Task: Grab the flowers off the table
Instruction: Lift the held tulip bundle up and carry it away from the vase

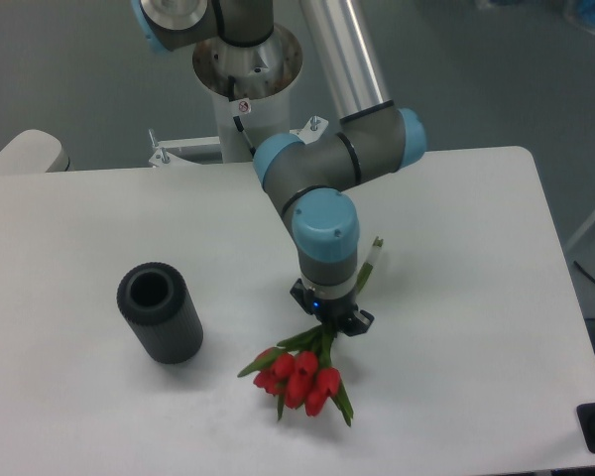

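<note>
**End effector low over the tulip stems**

While the arm bends down from its base at the back of the table (456, 198), the end effector (331, 322) sits directly over the stems of the flowers (299, 379), just above the red heads. Its fingers are mostly hidden by the wrist and by the green leaves, so I cannot tell whether they are spread or closed on the stems, nor whether they touch them.

The flowers are near the front middle of the table. The red tulip heads cluster toward the front edge, with green leaves fanning out to either side of them. The stems run back and to the right under the end effector, and their pale cut ends show beyond the wrist, on its right side. Whether the bunch rests fully on the table or is slightly raised cannot be told.

A dark grey ribbed cylinder (160, 312) stands to the left of the flowers, well apart from them, its open end facing up and toward the camera.
</note>
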